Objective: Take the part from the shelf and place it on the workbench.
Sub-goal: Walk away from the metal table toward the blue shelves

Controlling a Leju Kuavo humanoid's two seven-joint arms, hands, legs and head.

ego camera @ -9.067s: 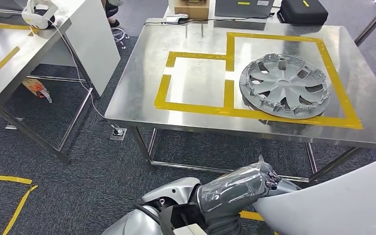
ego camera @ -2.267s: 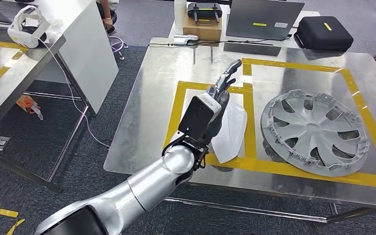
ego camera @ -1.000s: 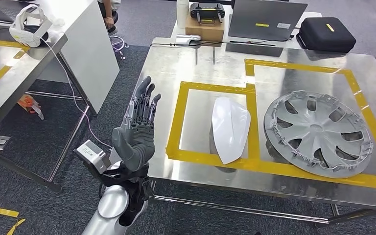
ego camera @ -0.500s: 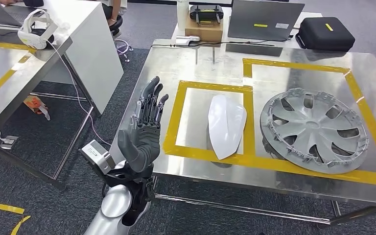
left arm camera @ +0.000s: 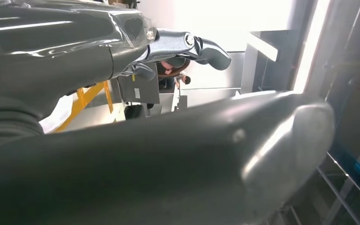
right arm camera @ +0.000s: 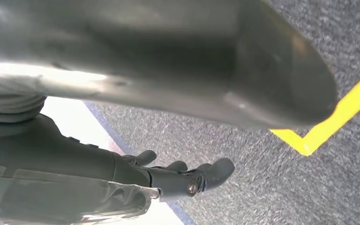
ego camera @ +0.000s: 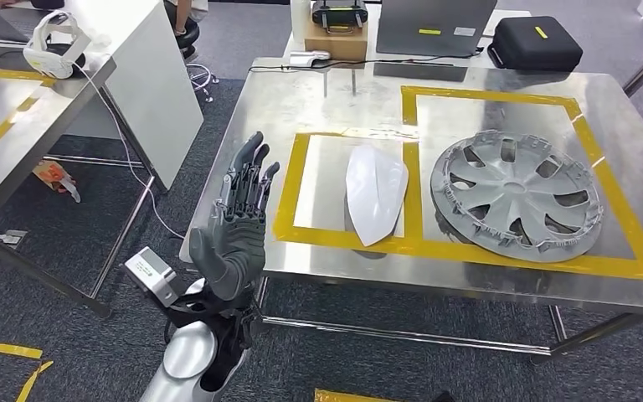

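Left hand (ego camera: 236, 226) is raised beside the workbench's (ego camera: 243, 159) near-left corner, fingers spread wide and holding nothing. Right hand (right arm camera: 122, 185) hangs over grey carpet, fingers loosely extended, holding nothing. White part (ego camera: 374, 186) lies flat on the workbench inside the smaller yellow-taped square, beside the grey wheel cover (ego camera: 515, 195).

Counted on workbench (ego camera: 318, 117): one white part (ego camera: 374, 193), one grey wheel cover (ego camera: 515, 194), two yellow taped rectangles (ego camera: 409, 151). Beyond far edge: one cardboard box (ego camera: 336, 37), one laptop (ego camera: 434, 23), one black case (ego camera: 529, 42). One headset (ego camera: 53, 42) on side table (ego camera: 0, 126). Two robot hands: left (ego camera: 239, 219), right (right arm camera: 168, 176).
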